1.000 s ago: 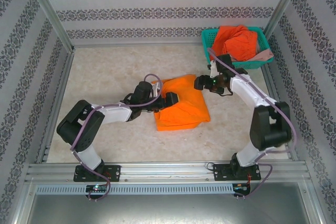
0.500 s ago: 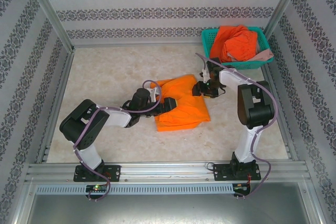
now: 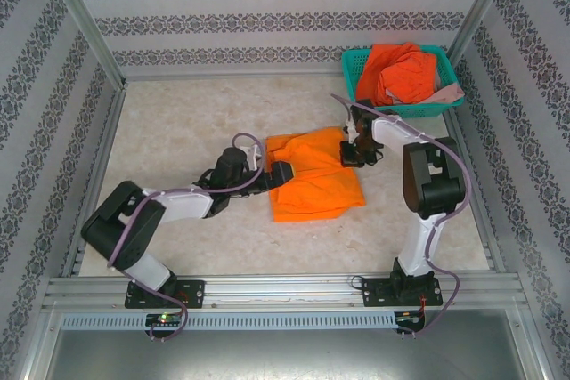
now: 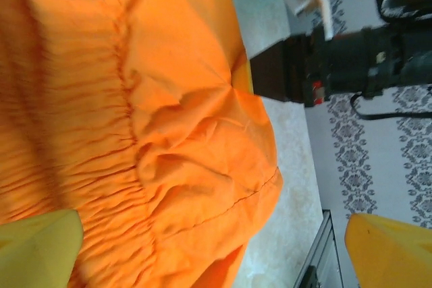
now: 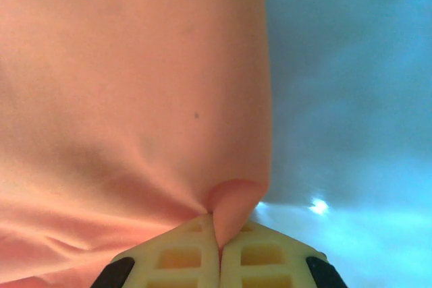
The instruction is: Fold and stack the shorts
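The yellow-orange shorts (image 3: 313, 177) lie folded in the middle of the table. My left gripper (image 3: 282, 172) sits at their left edge, open, with the gathered waistband (image 4: 121, 133) spread between its wide-apart fingertips (image 4: 37, 251). My right gripper (image 3: 348, 152) is at the middle of the shorts' right edge, shut on a small pinch of the fabric (image 5: 229, 200). The red-orange shorts (image 3: 401, 68) are heaped in the teal basket (image 3: 354, 67) at the back right. The dusty pink shorts (image 3: 449, 93) hang over the basket's near right rim.
The basket stands in the back right corner, just behind my right arm (image 3: 427, 166). Metal frame rails (image 3: 93, 184) border the table on the left, right and near sides. Bare tabletop (image 3: 178, 122) lies left of and behind the shorts.
My right gripper has gone from open to shut on the shorts' right edge. The shorts have shifted slightly to the right, and my left arm has drawn back slightly to the left.
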You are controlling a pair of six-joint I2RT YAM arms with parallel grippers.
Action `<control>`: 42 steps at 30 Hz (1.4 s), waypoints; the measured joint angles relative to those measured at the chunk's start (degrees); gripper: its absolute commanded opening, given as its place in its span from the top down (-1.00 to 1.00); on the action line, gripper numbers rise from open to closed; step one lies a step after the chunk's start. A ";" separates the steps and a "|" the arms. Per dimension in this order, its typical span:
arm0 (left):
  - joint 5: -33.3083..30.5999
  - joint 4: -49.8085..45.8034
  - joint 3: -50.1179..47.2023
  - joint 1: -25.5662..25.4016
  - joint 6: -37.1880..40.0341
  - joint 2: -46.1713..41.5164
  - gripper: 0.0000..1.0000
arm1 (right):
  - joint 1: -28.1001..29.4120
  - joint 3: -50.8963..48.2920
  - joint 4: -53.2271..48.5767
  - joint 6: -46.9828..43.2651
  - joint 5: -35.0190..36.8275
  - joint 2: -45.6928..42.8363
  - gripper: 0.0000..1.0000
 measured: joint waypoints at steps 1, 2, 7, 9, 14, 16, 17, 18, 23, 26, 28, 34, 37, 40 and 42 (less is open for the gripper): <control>-0.33 -1.16 0.00 0.39 0.46 -2.05 -1.00 | -0.61 0.00 -0.83 -1.09 3.06 -0.90 1.00; -0.76 -2.40 0.00 0.83 1.14 -4.33 -1.00 | -1.51 0.00 -1.66 -2.40 6.64 -1.90 1.00; -2.29 -8.09 0.04 2.23 4.09 -11.58 -1.00 | -7.37 0.02 -4.24 -8.26 22.10 -5.90 1.00; -2.56 -9.75 0.04 2.60 4.85 -12.90 -1.00 | -9.99 0.02 -4.17 -10.45 27.58 -7.28 1.00; -2.58 -11.08 -0.22 4.07 5.40 -13.68 -1.00 | -14.93 0.02 -0.96 -17.81 39.45 -9.46 1.00; -2.21 -11.28 -0.46 4.63 5.60 -13.68 -1.00 | -16.24 0.04 0.96 -20.68 42.23 -9.46 1.00; -1.97 -11.30 -0.59 4.92 5.64 -13.66 -1.00 | -16.94 0.04 1.99 -22.16 43.32 -9.46 1.00; -1.62 -11.32 -0.70 5.27 5.73 -13.57 -1.00 | -17.59 0.07 2.86 -23.39 44.19 -9.46 1.00; 0.09 -11.30 -0.92 7.32 6.05 -12.37 -1.00 | -19.96 1.75 5.75 -27.65 47.30 -8.85 0.95; 0.90 -11.28 -1.01 8.66 6.08 -11.96 -1.00 | -20.68 3.23 6.56 -28.72 49.31 -7.50 0.38; 1.31 -11.26 -1.14 9.29 6.05 -11.96 -1.00 | -20.90 4.63 5.92 -28.06 49.96 -6.58 -0.29; 1.46 -11.26 -1.88 9.70 6.05 -11.96 -1.00 | -20.85 11.06 0.61 -17.44 36.79 -9.97 -0.94; 1.46 -11.23 -1.92 9.70 6.03 -11.98 -1.00 | -20.31 12.22 1.01 -8.94 25.18 -15.13 -0.92; 1.46 -11.23 -1.92 9.70 6.03 -12.15 -1.00 | -19.63 18.25 2.86 -1.29 16.79 -15.17 -0.89; 1.44 -11.26 -1.92 9.70 6.03 -12.50 -1.00 | -19.34 24.44 3.78 2.14 13.40 -11.78 -0.89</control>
